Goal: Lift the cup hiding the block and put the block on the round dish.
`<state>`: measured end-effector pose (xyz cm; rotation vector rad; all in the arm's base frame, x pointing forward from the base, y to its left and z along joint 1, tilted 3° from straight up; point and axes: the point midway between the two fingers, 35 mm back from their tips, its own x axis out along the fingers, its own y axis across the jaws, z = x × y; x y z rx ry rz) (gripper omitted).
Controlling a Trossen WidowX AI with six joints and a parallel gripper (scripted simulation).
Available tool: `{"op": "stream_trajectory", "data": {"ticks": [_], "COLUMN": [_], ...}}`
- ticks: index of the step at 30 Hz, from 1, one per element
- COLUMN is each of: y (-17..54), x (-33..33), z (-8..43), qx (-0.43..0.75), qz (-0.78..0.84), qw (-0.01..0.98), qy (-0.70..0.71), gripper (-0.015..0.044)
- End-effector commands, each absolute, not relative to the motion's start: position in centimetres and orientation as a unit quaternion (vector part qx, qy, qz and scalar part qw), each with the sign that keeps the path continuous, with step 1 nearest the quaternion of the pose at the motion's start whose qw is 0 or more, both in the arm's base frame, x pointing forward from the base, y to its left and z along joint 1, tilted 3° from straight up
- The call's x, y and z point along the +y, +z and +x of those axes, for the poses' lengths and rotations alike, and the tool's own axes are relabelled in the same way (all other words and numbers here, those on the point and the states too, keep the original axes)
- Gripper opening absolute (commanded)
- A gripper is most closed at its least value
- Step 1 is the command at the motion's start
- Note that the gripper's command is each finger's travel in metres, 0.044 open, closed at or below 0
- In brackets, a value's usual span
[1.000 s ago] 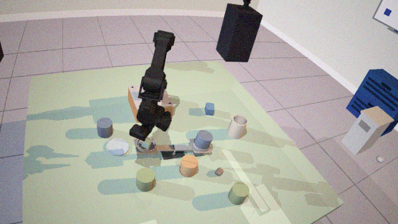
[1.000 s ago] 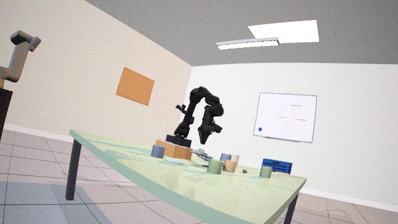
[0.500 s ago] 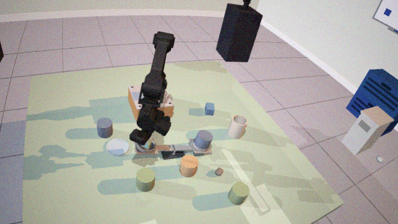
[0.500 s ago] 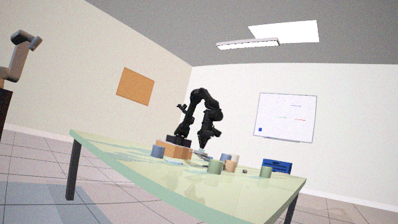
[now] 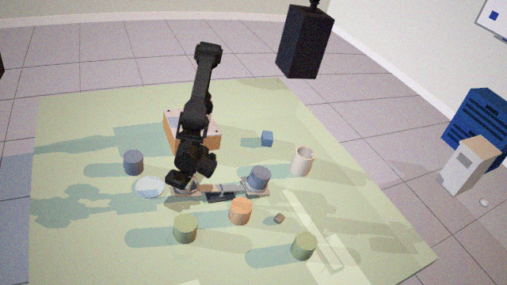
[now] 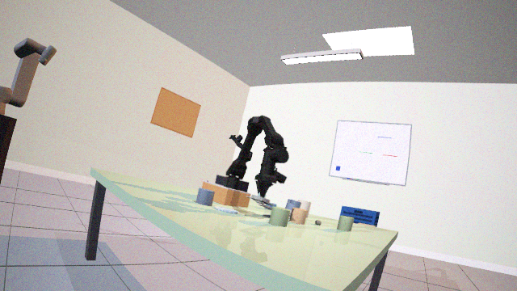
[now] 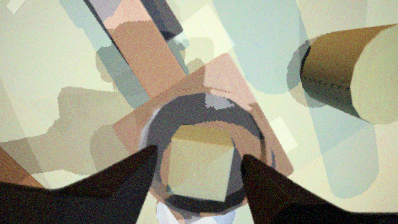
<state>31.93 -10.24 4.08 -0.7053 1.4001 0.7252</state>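
The pale yellow-green block point(image 7: 200, 170) sits uncovered inside the round holder on one end of the balance point(image 5: 234, 188) point(image 7: 145, 55). My gripper point(image 7: 200, 156) point(image 6: 262, 196) is open, pointing down, with a fingertip on either side of the block and gaps between. In the top view the arm largely hides the block. One blue-grey cup point(image 5: 133, 163) point(image 6: 205, 197) stands on the table, beyond the dish. The identical cup point(image 5: 259, 178) point(image 6: 293, 204) stands on the balance's other end. The round whitish dish point(image 5: 150, 187) point(image 6: 227, 210) lies beside the block's end, with no cup above it.
An orange cylinder point(image 5: 240, 211) point(image 6: 299, 216) and two green cylinders point(image 5: 185, 229) point(image 5: 304, 246) stand in front of the balance. A small brown block point(image 5: 279, 218) lies near them. A blue cube point(image 5: 267, 138), a pinkish hollow cup point(image 5: 302, 163) and the orange base box point(image 5: 212, 141) stand behind.
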Motion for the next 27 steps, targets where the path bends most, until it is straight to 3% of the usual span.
{"op": "stream_trajectory", "data": {"ticks": [1, 10, 14, 27], "y": [3.9, 3.9, 4.7, 12.5], "x": [-10.1, -10.1, -10.2, -10.5], "z": [32.0, 32.0, 32.1, 31.8], "qx": [0.615, 0.615, 0.615, 0.615], "qz": [-0.309, -0.309, -0.309, -0.309], "qw": [0.652, 0.652, 0.652, 0.652], "qy": [0.319, 0.319, 0.319, 0.319], "gripper": [0.0181, 0.0102, 0.0000, 0.0000]}}
